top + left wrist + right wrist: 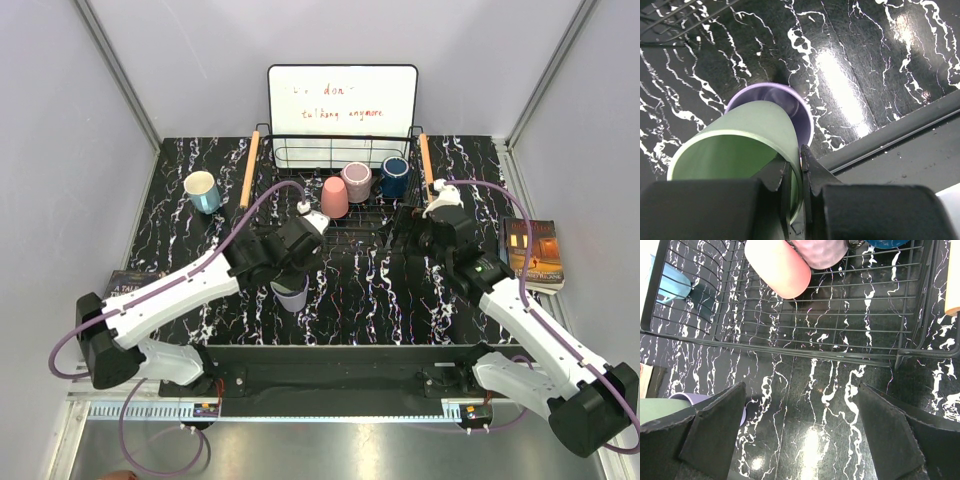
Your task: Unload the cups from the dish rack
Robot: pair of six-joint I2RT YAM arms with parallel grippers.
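So the whole thing hinges on the green cup [291,296] and what's under it. The left gripper [799,167] has its jaws pinched shut on the green cup's wall, one finger inside the mouth and one outside. The green cup hangs below the jaws with its long axis pointing more or less down at the worktop [370,290], maybe tipped a little. The base isn't touching down on the worktop yet. In the wrist view the near cup is the green one and the cup beneath it is lavender. Under the green cup is the lavender one, in front of the dish rack [362,212], so I'd put it down in there, but the worktop's front rail is close on the near side. The light blue cup [203,191] already stands on the worktop out left, past the rack's wooden handle [248,170]. The salmon pink cup [777,267], mauve cup [821,251] and navy cup [394,176] are in the rack, bottom-up as far as I can see. The right gripper [801,410] hovers with jaws spread wide and empty just short of the rack's front bar. The salmon one lies ahead and slightly left of it, so the right arm looks nearer for that.
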